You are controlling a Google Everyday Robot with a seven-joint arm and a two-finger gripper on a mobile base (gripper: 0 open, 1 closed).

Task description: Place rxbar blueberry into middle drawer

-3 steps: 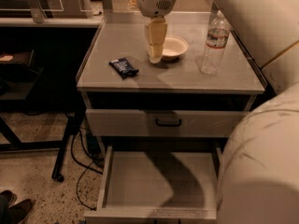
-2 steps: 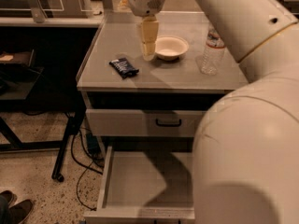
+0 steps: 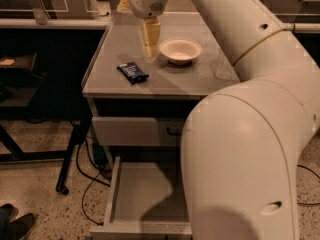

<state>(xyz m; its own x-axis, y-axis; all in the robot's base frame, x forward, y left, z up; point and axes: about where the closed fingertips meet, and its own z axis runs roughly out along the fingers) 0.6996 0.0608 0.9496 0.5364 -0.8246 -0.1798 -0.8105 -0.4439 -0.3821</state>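
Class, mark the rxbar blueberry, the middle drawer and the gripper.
rxbar blueberry [image 3: 133, 72]: camera view, middle of the wrapper.
middle drawer [image 3: 142, 191]: camera view, its bare floor.
gripper [image 3: 150, 53]: camera view, its lower tip, just left of the bowl [image 3: 181, 59].

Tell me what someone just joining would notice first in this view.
The robot's pale arm fills the right half of the view. Its gripper hangs over the countertop beside the white bowl, with the dark rxbar blueberry lying nearer the front edge. Below, the middle drawer stands pulled out.
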